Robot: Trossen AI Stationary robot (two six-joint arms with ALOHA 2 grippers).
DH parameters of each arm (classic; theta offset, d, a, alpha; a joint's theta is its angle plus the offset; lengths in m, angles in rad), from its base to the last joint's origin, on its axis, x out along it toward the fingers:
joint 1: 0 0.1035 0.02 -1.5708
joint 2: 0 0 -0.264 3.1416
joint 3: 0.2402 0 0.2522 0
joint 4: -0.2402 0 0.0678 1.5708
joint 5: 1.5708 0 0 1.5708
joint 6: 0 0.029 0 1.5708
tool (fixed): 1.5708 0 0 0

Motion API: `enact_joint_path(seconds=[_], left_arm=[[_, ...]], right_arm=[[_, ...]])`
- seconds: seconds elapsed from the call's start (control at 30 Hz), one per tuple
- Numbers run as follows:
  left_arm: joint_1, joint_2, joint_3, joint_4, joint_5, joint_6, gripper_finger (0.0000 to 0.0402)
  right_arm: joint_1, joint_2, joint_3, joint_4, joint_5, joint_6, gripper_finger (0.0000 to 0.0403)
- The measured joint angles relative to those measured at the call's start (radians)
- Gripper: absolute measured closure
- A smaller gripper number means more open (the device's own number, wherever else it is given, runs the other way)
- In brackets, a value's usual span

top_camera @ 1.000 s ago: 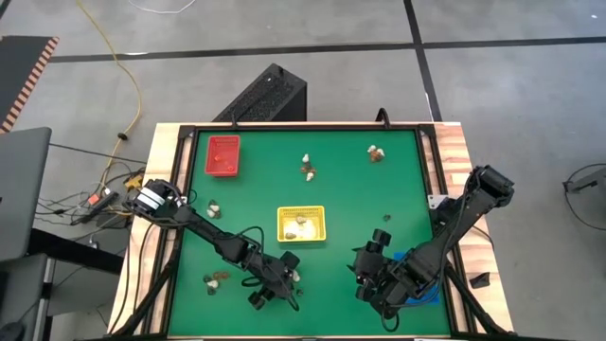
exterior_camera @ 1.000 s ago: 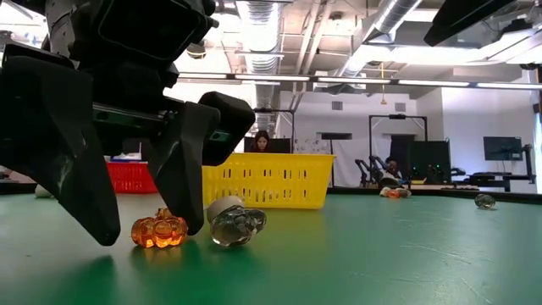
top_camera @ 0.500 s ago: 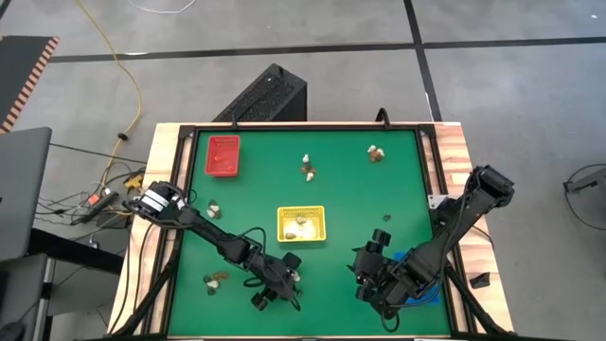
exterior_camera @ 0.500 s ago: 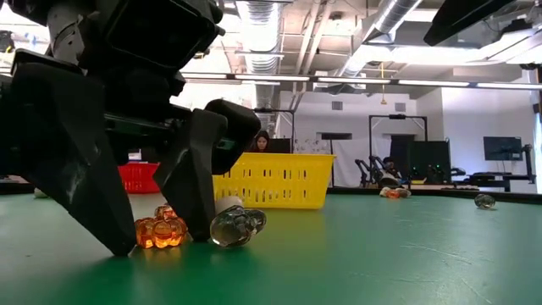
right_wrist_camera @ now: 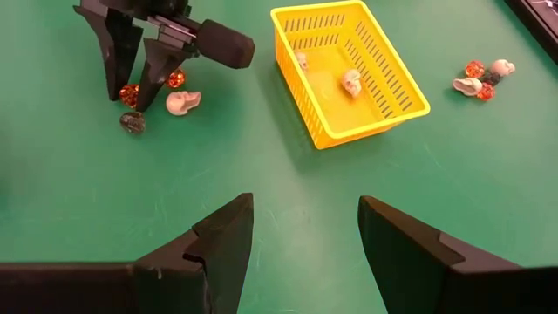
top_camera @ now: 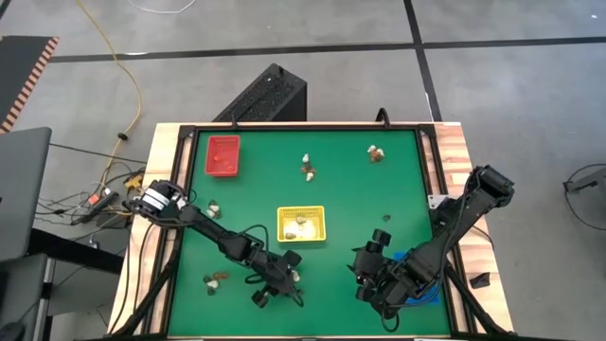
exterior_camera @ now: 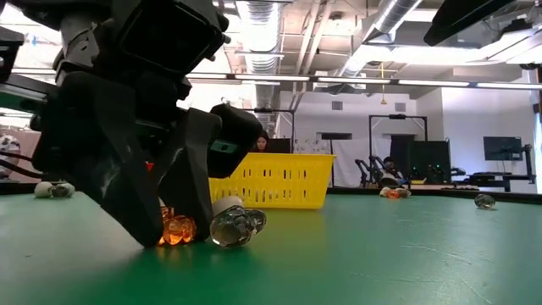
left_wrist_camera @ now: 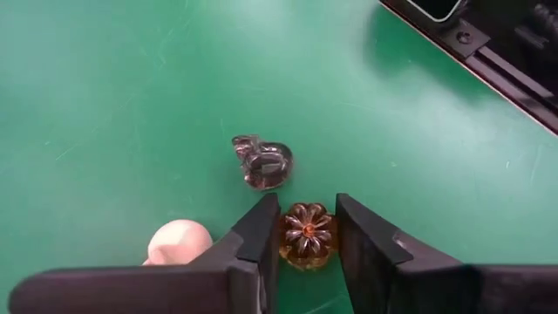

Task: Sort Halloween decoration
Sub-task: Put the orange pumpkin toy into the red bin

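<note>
My left gripper [left_wrist_camera: 307, 228] is down on the mat, fingers pinching an orange pumpkin [left_wrist_camera: 306, 235] between the tips. Just beside it: a dark skull [left_wrist_camera: 264, 162] and a cream skull [left_wrist_camera: 178, 243], both crowding the grip. Second pumpkin [right_wrist_camera: 175, 78] close by. Yellow tray [right_wrist_camera: 384, 112] near, two cream skulls inside. Right gripper [right_wrist_camera: 305, 228] hovers spread wide, holding nothing, well apart.
</note>
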Motion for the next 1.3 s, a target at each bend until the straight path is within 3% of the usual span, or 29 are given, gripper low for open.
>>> enact_joint_path(seconds=[0.2,0.4,0.53,0.63,0.8,0.93,1.1,1.3], left_arm=[[0.006,-0.102,-0.004,-0.036,0.065,-0.011,0.0312],[0.023,-0.328,-0.022,-0.123,0.048,0.037,0.0316],[0.088,-0.546,-0.116,-0.228,-0.13,0.031,0.0314],[0.18,-0.728,-0.217,-0.302,-0.321,-0.018,0.0314],[0.403,-1.021,-0.392,-0.375,-0.621,-0.156,0.0313],[0.61,-1.186,-0.499,-0.432,-0.742,-0.25,0.0313],[0.855,-1.233,-0.546,-0.462,-0.683,-0.299,0.0312],[1.064,-1.126,-0.552,-0.472,-0.559,-0.321,0.0306]], right_arm=[[0.0,0.0,0.0,0.0,-0.001,0.0,0.0163],[0.0,0.0,0.0,0.008,-0.001,0.001,0.0163],[0.0,0.0,0.0,0.018,-0.002,0.001,0.0163],[0.0,0.0,0.0,0.026,-0.002,0.0,0.0163],[-0.006,0.0,0.0,0.026,-0.002,-0.001,0.0163],[-0.02,0.0,0.0,0.032,-0.002,-0.026,0.0163],[-0.053,0.0,0.0,0.027,-0.002,-0.029,0.0163],[-0.086,0.0,0.0,0.025,-0.002,-0.03,0.0163]])
